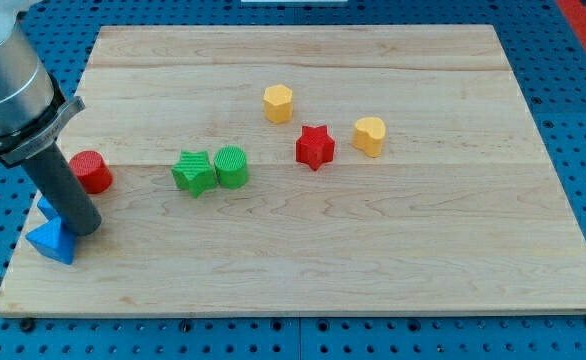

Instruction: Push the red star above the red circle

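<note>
Far left of the view: my tip (85, 228) sits at the counter's (373, 270) left edge, touching or just beside the blue triangle (53, 242). A second blue block (46, 207) peeks out behind the rod, shape unclear. No jaws on this rig, just a bare rod, so nothing is clenched or released; it can only shove.

Just right of the rod, slightly toward the view's top: the red circle (92, 171), a short cylinder, near the tip but apart from it.

Centre-left: green star (193, 172) and green circle (231, 166), touching side by side.

Centre: yellow hexagon (278, 103) toward the view's top. Below and right of it, the red star (314, 147), standing free, well apart from the red circle. Just right of the star, the yellow heart (369, 136), close but not touching.

Handling judgement: the star looks like a small, rigid, light block that should slide easily on smooth wood. Its points make it likely to spin if pushed off-centre. Contact should go on its right side, in the notch between two points and in line with its middle, to drive it left. The path should run above the green pair and end toward the view's top of the red circle. The yellow heart crowds the approach side.
</note>
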